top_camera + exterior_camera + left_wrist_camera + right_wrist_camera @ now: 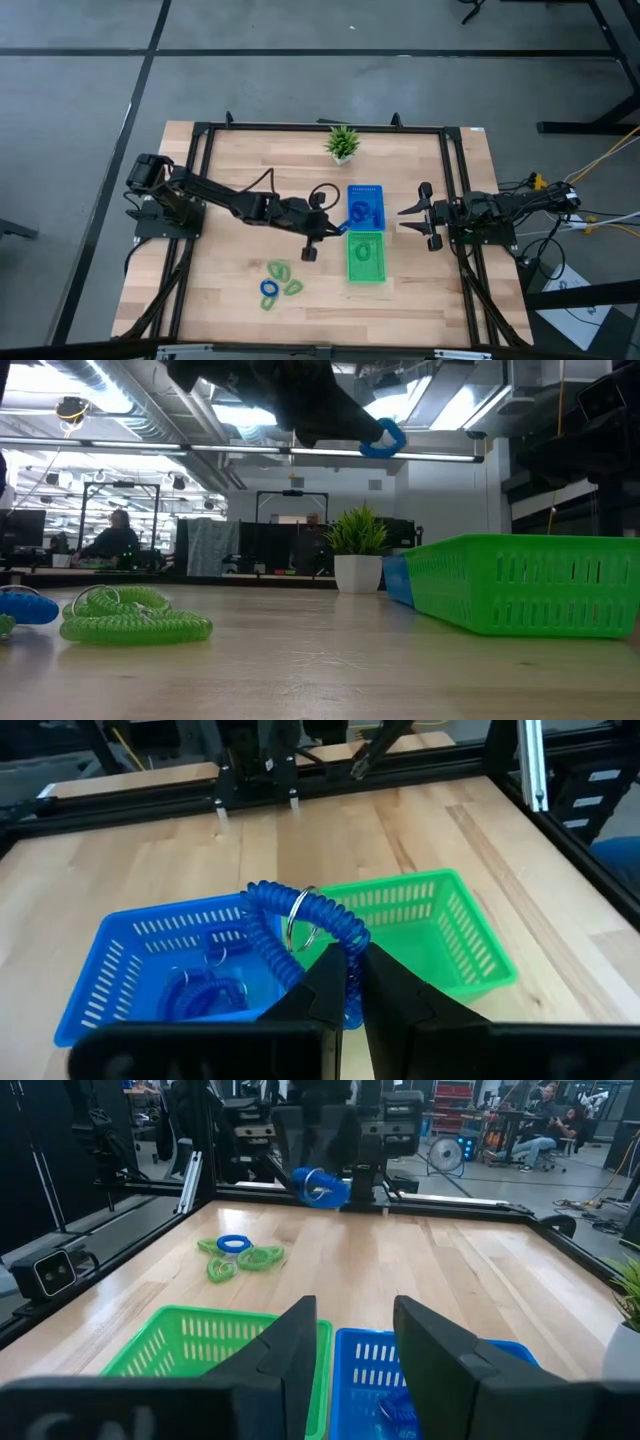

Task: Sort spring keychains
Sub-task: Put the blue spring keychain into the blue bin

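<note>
I hold one blue spring keychain (300,925), a coiled loop with a metal split ring, pinched in my left gripper (352,978) and raised clear of the table, beside the trays. A second blue spring keychain (205,990) lies flat inside that tray. A green spring keychain (364,249) lies in the green tray (352,268). On the bare table near its front edge lies a cluster: three green keychains (279,270) (293,288) around a blue one (268,289).

1. A robotics lab: a black metal frame (200,160) rings the wooden tabletop (230,250).
2. Behind it, exposed ceiling ducts (130,400), strip lights (330,455), monitors (25,530), seated people (112,538).
</note>
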`<state>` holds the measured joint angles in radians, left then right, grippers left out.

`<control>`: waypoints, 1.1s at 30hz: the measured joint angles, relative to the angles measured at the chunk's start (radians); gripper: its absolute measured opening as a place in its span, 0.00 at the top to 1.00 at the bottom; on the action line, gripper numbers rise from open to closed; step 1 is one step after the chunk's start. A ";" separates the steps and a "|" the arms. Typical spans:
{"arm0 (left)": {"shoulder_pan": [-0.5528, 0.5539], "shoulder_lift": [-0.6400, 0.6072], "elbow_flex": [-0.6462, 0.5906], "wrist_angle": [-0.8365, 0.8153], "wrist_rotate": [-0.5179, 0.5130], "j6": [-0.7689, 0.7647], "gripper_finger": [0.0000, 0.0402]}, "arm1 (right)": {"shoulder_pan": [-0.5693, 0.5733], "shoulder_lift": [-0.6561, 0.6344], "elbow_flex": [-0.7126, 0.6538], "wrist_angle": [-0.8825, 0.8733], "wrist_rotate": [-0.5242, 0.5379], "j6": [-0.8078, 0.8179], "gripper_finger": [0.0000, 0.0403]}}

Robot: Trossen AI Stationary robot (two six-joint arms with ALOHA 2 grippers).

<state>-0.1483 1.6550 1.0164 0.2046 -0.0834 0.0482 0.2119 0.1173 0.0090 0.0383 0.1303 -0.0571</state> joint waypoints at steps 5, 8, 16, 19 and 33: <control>0.021 0.000 0.000 0.001 0.000 0.001 0.96 | 0.000 0.000 0.000 0.000 0.000 0.000 0.66; 0.043 0.000 0.000 0.002 0.000 0.001 0.96 | 0.000 0.000 0.000 0.000 0.000 0.000 0.66; 0.114 0.000 0.000 0.007 0.005 0.034 0.96 | 0.000 0.000 0.000 0.000 0.000 0.000 0.66; 0.139 -0.004 0.000 0.016 0.033 0.061 0.96 | 0.000 0.000 0.000 0.000 0.000 0.000 0.66; 0.237 -0.007 -0.001 0.061 0.127 0.166 0.96 | 0.000 0.000 0.000 0.000 0.000 0.000 0.66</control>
<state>0.0888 1.6482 1.0153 0.2657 0.0433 0.2142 0.2119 0.1175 0.0089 0.0383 0.1304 -0.0574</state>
